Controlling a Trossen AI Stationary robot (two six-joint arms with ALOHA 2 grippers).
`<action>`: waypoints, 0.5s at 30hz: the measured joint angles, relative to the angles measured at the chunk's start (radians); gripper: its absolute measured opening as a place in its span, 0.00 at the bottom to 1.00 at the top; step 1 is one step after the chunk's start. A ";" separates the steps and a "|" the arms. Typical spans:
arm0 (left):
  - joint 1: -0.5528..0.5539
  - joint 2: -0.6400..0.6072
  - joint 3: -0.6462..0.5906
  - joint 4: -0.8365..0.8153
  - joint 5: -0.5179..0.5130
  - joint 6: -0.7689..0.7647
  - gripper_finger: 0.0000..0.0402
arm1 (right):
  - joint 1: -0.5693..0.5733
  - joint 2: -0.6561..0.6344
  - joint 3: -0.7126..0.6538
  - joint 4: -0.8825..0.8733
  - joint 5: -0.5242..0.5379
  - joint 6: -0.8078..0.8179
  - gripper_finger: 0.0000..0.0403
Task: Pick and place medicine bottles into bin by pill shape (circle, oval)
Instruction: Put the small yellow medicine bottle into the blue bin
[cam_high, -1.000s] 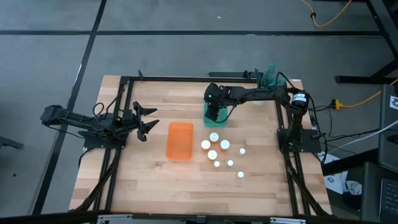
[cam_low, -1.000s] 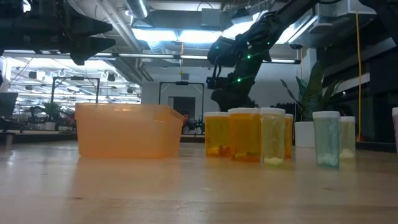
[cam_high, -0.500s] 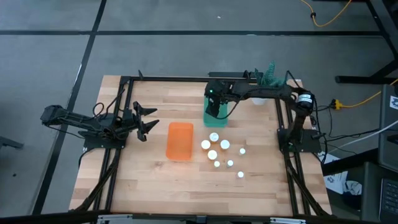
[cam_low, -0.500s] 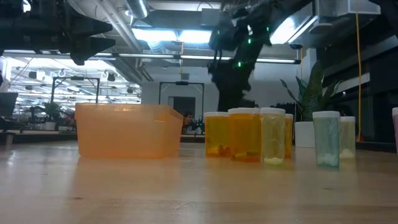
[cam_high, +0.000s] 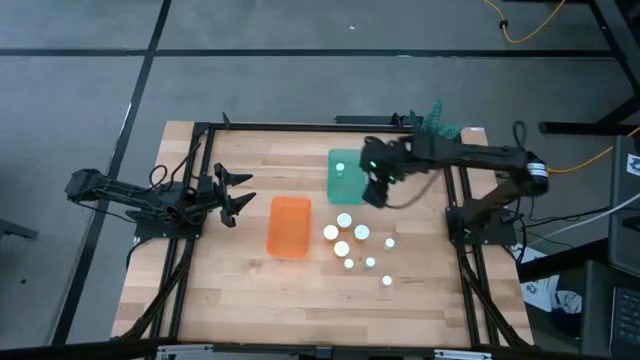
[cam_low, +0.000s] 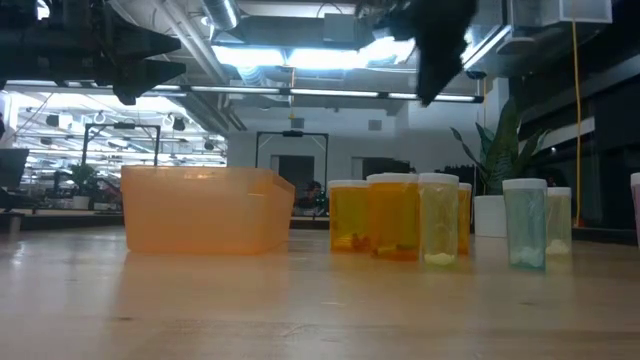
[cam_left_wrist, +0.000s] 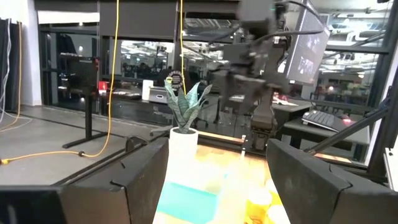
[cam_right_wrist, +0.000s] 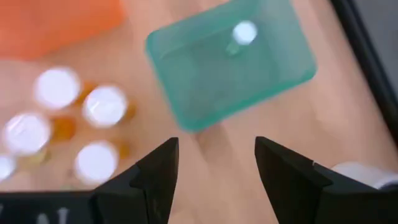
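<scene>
Teal bin (cam_high: 345, 176) near table's far edge, translucent, rectangular, holding one white-capped bottle (cam_high: 341, 168) upright inside. Orange bin (cam_high: 289, 226) nearer the middle, translucent, same size, close to teal. Eight loose bottles (cam_high: 344, 220) upright in a cluster just right of orange bin, below teal bin: four wide white caps, four narrow. Seen level: amber bodies (cam_low: 394, 217) bunched together, pale greenish ones (cam_low: 526, 222) off to the side
</scene>
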 joint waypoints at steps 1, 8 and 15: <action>0.000 0.000 0.000 0.000 0.000 0.000 0.65 | 0.028 -0.028 -0.018 -0.004 0.000 0.016 0.53; 0.000 0.000 0.000 -0.003 0.000 0.000 0.65 | 0.261 -0.187 -0.213 -0.021 -0.001 0.141 0.53; 0.000 0.000 0.000 -0.003 0.000 -0.002 0.65 | 0.484 -0.261 -0.475 0.001 -0.035 0.505 0.53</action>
